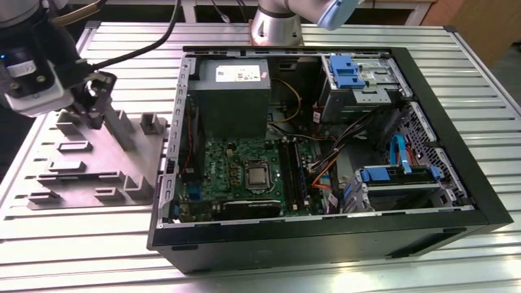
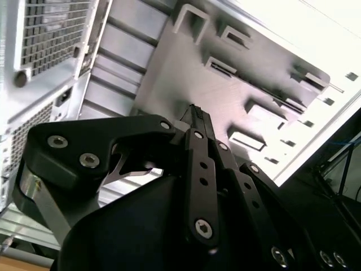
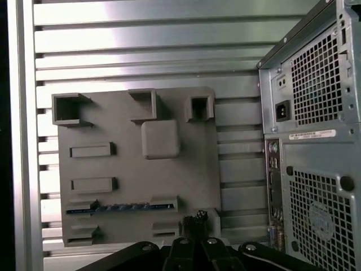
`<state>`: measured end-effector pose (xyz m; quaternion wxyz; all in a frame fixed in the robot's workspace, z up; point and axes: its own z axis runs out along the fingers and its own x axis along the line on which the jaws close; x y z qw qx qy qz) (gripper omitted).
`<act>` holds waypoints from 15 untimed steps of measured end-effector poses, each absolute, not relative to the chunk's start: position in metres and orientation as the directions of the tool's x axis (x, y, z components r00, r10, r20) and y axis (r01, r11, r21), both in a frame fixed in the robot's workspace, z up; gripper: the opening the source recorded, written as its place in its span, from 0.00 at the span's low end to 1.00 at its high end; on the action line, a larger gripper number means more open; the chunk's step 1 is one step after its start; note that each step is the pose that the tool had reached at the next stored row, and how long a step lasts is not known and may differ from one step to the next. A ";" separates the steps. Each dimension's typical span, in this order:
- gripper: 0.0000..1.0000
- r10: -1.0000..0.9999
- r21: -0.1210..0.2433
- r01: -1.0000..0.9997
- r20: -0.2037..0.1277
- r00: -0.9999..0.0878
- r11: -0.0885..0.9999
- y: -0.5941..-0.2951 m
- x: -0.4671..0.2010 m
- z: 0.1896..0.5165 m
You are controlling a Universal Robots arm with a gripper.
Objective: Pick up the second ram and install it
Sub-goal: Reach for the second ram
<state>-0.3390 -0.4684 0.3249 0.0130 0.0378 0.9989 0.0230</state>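
Note:
The second ram (image 3: 120, 208) is a thin blue-green strip standing on edge between two grey blocks of the grey holder plate (image 3: 130, 175). In the exterior view the plate (image 1: 89, 160) lies on the slatted table, at the left of the open computer case (image 1: 326, 152). My gripper (image 1: 94, 116) hangs over the far part of the plate, close to its tall upright blocks. Its black fingers meet at the tips, seen in both wrist views (image 2: 194, 114) (image 3: 194, 221), with nothing between them. The gripper is apart from the ram. Inside the case, the green motherboard (image 1: 244, 165) carries long black sockets (image 1: 291, 177).
The case's rear panel (image 3: 310, 141) with vents and ports stands close beside the plate. Inside the case are a grey power-supply box (image 1: 232, 91), blue drive brackets (image 1: 346, 70) and loose cables (image 1: 326, 165). The slatted aluminium table (image 1: 82, 244) spreads around both.

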 end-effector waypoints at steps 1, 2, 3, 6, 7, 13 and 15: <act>0.10 0.076 0.047 0.075 -0.024 -0.997 0.996 -0.470 -0.342 0.323; 0.10 0.076 0.047 0.075 -0.024 -0.997 0.996 -0.471 -0.345 0.322; 0.10 0.076 0.047 0.075 -0.024 -0.997 0.996 -0.472 -0.348 0.321; 0.10 0.076 0.047 0.075 -0.024 -0.997 0.996 -0.474 -0.357 0.316; 0.10 0.076 0.047 0.075 -0.024 -0.997 0.996 -0.475 -0.360 0.315; 0.10 0.076 0.047 0.075 -0.024 -0.997 0.996 -0.477 -0.374 0.307; 0.10 0.076 0.047 0.075 -0.024 -0.997 0.996 -0.478 -0.380 0.303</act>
